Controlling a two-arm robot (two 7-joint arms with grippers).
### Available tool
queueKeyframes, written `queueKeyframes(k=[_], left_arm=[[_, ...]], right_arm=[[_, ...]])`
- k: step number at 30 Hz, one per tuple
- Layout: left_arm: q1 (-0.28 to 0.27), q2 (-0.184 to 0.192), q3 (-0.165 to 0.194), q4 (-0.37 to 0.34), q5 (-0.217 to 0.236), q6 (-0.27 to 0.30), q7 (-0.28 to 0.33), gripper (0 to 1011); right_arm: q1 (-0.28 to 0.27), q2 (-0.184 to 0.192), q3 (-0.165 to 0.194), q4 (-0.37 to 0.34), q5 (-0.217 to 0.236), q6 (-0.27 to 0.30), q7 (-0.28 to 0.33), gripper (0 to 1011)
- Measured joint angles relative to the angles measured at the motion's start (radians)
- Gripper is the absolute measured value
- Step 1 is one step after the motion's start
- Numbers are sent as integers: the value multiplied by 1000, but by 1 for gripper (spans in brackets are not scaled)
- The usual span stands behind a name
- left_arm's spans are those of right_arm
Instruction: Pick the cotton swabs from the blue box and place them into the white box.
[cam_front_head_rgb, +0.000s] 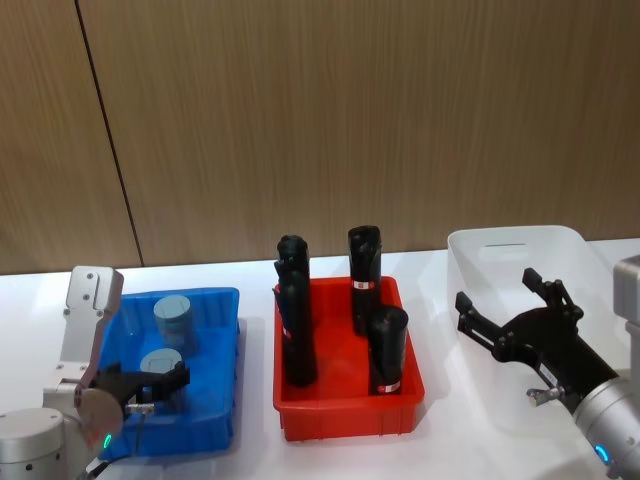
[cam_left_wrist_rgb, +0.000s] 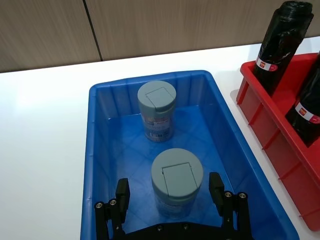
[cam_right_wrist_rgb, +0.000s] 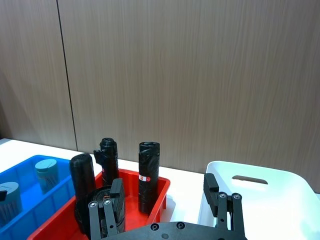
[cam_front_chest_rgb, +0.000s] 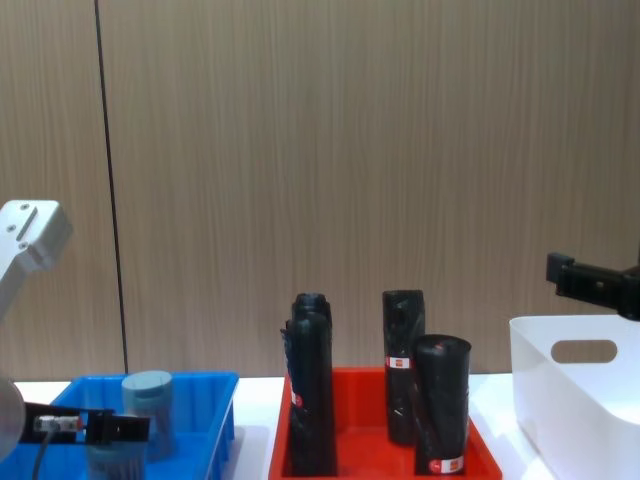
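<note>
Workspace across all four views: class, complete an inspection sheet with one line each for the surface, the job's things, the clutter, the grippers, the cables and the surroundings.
Surface: white table, no spills seen.
Job's things: far jar and near jar of cotton swabs stand upright in the blue box; no jar seen in the white box.
Clutter: red tray between the boxes, holding four upright black rolls.
Grippers: left gripper is open, with a finger on either side of the near jar; right gripper is open and raised above the white box.
Cables: thin wire by the left gripper.
Surroundings: wood-panelled wall; nothing else seen.
</note>
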Motion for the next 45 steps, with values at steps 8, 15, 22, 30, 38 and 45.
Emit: queueKeyframes(k=[8,15,22,30,38,45], left_arm=[[-21,-8,-1,43,25,-3,-39,1004],[-44,-15,0,95,49,-26,-109,1004],[-67,-24,4,148,69,-53,-170,1004],[-84,-30,6,186,94,-63,-214,945],[-88,-31,7,196,110,-63,-225,747],[-78,-26,5,186,116,-83,-226,660]], right_arm=[[0,0,0,0,0,0,0,1002],[0,0,0,0,0,0,0,1002],[0,0,0,0,0,0,0,1002],[0,0,0,0,0,0,0,1002],[0,0,0,0,0,0,0,1002],[0,0,0,0,0,0,0,1002]])
